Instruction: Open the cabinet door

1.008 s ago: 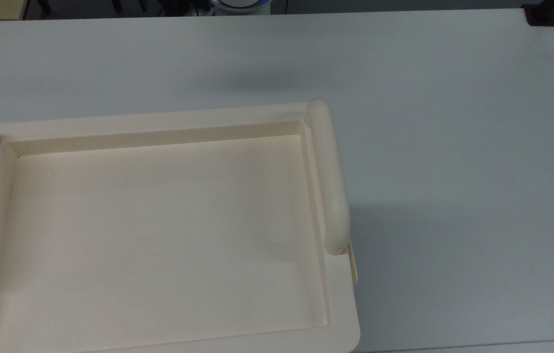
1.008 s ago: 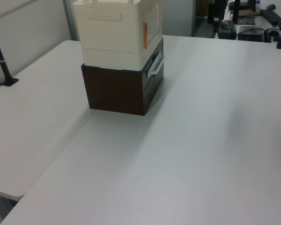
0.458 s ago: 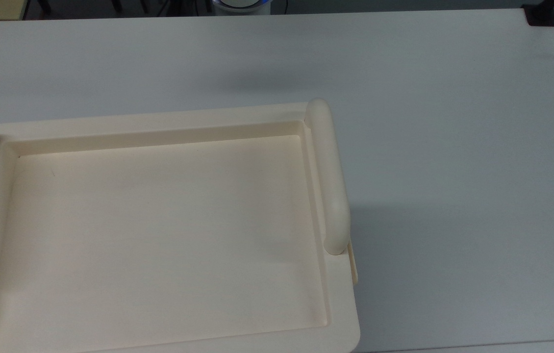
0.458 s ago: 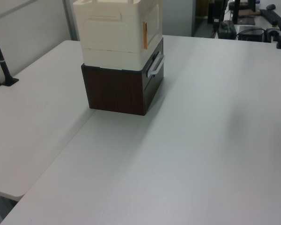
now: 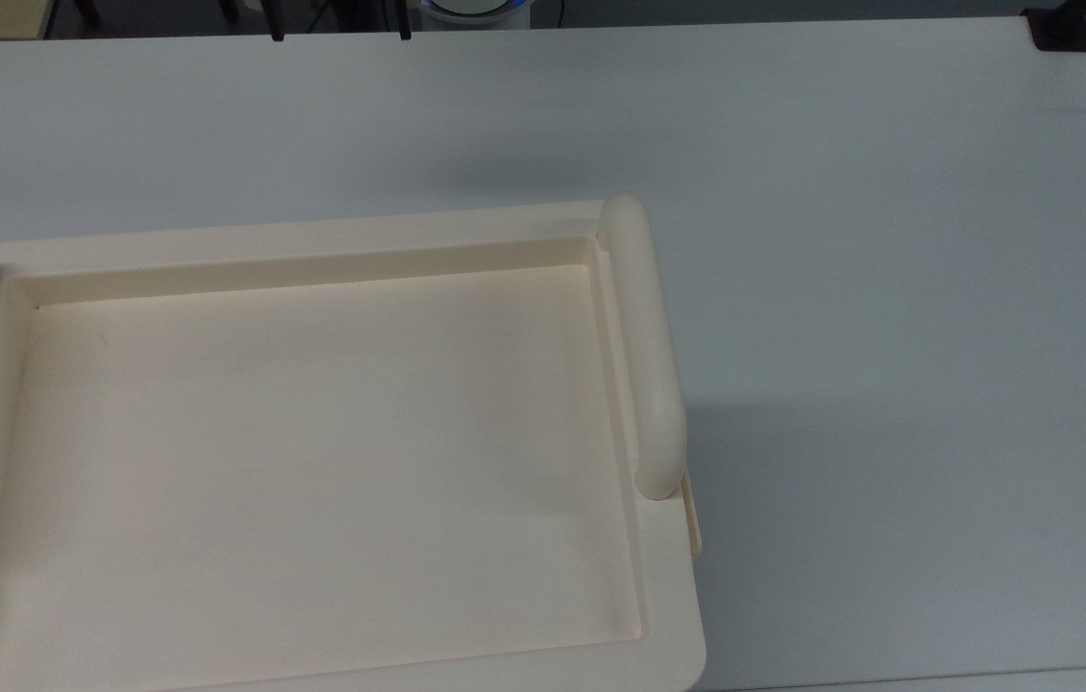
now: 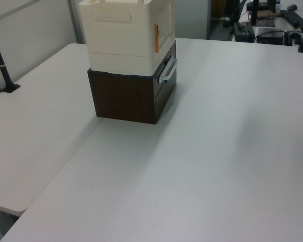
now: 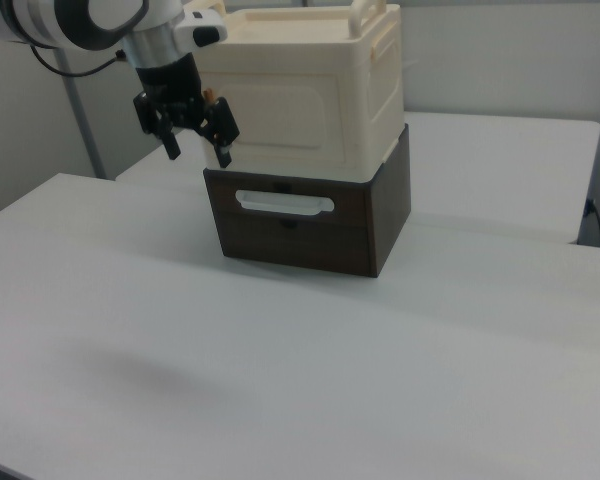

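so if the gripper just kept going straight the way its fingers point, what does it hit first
Probably the table. In the right view the gripper points down, fingers apart, hanging near the cream cabinet's left corner. Nothing shows beneath it, though depth is unclear.

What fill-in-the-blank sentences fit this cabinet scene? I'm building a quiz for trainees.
1. The cream cabinet stands on a dark ____ drawer box.
2. The tool hangs in front of the cabinet with its fingers ____.
3. The cabinet door sits flush with the cabinet, so it is ____.

Missing words: brown; open; shut
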Tool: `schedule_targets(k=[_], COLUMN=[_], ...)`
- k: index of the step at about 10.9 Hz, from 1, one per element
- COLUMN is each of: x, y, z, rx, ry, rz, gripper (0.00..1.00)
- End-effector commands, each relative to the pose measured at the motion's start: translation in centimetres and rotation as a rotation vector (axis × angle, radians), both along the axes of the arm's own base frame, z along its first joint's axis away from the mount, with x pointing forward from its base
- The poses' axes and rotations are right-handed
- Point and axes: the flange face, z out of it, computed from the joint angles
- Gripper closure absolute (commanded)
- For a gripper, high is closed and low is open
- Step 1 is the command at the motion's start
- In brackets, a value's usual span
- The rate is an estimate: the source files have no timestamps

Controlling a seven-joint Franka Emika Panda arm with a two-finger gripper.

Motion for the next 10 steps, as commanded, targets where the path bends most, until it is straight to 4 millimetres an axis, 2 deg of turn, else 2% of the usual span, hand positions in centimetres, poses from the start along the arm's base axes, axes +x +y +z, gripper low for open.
schedule_targets(k=[1, 5, 7, 10], x=[0.0, 2.2, 3.9, 7.3], y=[0.4, 1.7, 2.6, 6.4], z=[1.9, 3.6, 2.7, 0.4], rx=[-0.034, 0.016, 0.033, 0.068], ry=[-0.091, -0.302, -0.355, -0.462], rz=[0.12, 0.142, 0.135, 0.162], gripper=[0.0, 0.05, 0.01, 0.01])
